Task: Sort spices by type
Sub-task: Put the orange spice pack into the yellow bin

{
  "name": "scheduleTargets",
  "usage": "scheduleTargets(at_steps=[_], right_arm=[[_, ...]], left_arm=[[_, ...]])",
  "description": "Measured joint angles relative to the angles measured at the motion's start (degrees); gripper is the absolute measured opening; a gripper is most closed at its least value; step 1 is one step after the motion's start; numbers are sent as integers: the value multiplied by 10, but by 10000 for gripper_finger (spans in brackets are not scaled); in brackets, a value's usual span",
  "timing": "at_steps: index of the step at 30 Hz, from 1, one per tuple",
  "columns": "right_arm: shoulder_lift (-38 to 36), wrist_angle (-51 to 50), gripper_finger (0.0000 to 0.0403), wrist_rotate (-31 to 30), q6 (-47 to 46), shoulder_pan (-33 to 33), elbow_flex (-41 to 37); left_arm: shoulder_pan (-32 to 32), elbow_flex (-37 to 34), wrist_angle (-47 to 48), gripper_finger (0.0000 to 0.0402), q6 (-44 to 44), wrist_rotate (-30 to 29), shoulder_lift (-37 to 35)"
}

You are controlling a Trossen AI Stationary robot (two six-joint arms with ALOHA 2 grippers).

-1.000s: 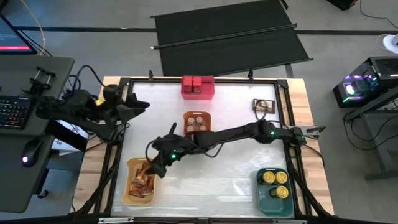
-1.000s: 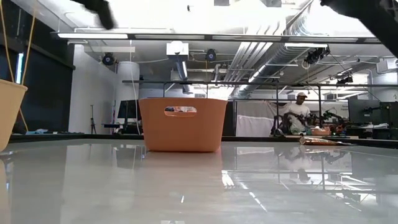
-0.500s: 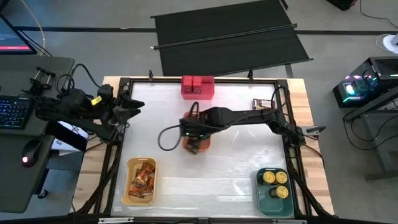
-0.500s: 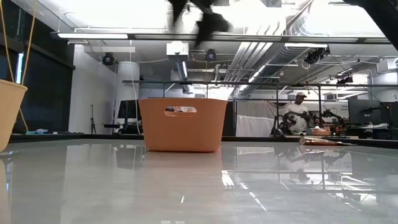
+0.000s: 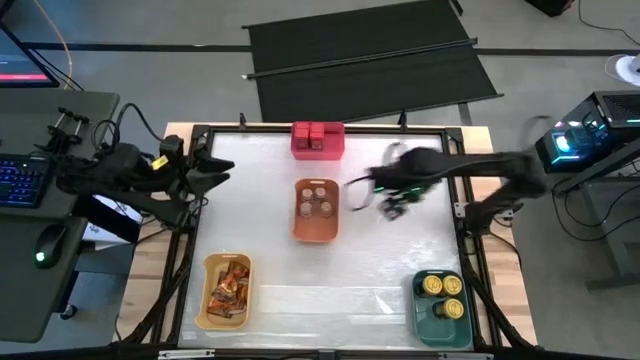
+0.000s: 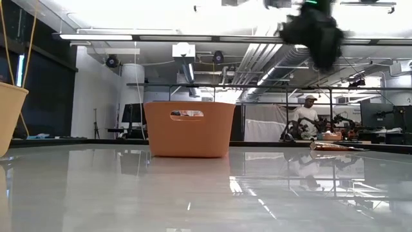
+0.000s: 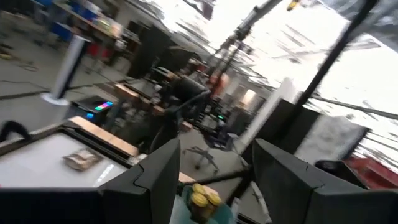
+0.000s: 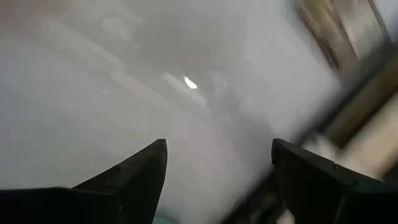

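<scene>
My right gripper [image 5: 398, 200] is hanging over the open white middle of the table [image 5: 390, 280], between the orange bin [image 5: 317, 210] and the right rail, and it is carrying nothing; in the right wrist view my two fingers [image 8: 134, 171] are standing apart with only bare tabletop showing between them. From above that arm is smeared, so I am placing its tip only roughly.

My left gripper [image 5: 222, 166] is waiting at the left edge, near the far left corner of the frame, its fingers [image 7: 155, 180] parted and empty.

The spices are spread over the working area. The red boxes [image 5: 318, 134] are lying in the red bin [image 5: 318, 150] against the far edge. The pale-lidded jars [image 5: 317, 203] are sitting in the orange bin near the centre. The printed packets [image 5: 228, 290] are filling the tan bin [image 5: 224, 322] at the near left, and the yellow-topped tins [image 5: 441, 286] are sitting in the green bin [image 5: 440, 318] at the near right corner. One loose packet [image 7: 79, 159] is lying by the far right corner, apart from the bins.
</scene>
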State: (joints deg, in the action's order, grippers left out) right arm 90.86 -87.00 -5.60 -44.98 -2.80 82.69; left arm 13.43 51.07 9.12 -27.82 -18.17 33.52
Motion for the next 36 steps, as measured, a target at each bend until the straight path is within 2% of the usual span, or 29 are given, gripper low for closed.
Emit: scheduleTargets(at_steps=[2, 4, 7, 11, 15, 19, 23, 31, 36], right_arm=[[-84, 6, 281, 14, -74, -40, -96], [-147, 68, 281, 19, -152, -89, -176], [-221, 177, 281, -24, -216, -149, -282], [-251, 320, 281, -100, -350, -227, -396], [-253, 435, 281, -147, -493, -273, -467], [-253, 449, 281, -185, -595, -314, -494], [-253, 463, 281, -189, -642, -353, -506], [-211, 501, 281, -127, -659, -392, -515], [-175, 541, 281, -124, -700, -396, -515]], left_arm=[[-8, 0, 0, 188, 0, -19, 2], [-19, 0, -1, 188, 0, -39, 8], [-40, 0, -1, 188, -1, -72, 22], [-67, 0, -24, 188, -33, -112, 53], [-86, 0, -74, 188, -61, -121, 91], [-89, 0, -107, 188, -65, -119, 122], [-102, 0, -105, 188, -64, -114, 142], [-143, 0, -104, 188, -55, -24, 146], [-167, 0, -102, 188, -47, 55, 143]])
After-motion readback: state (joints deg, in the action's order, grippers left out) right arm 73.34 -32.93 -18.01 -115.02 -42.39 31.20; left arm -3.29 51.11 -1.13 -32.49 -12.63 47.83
